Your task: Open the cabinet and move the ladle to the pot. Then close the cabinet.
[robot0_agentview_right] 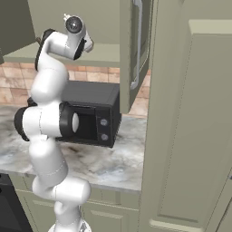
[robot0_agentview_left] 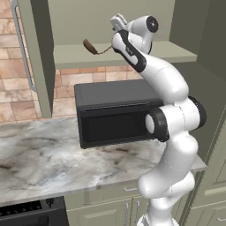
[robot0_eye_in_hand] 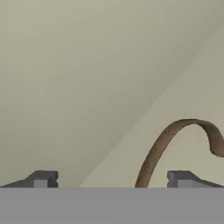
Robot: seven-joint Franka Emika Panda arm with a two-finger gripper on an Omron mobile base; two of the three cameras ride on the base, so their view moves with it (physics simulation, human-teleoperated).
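Hand view: ladle [robot0_eye_in_hand: 168,142] handle arching between spread fingertips [robot0_eye_in_hand: 42,179].

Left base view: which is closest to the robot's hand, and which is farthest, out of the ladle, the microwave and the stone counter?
1. Ladle, on the cabinet shelf right beside the open hand.
2. Microwave, below the shelf.
3. Counter, lowest, under the microwave.

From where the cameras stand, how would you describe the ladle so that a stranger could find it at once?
Look above the black microwave at the open green cabinet. On its bottom shelf lies the ladle, the one brown thing there: a thin, curved handle ending in a small oval bowl.
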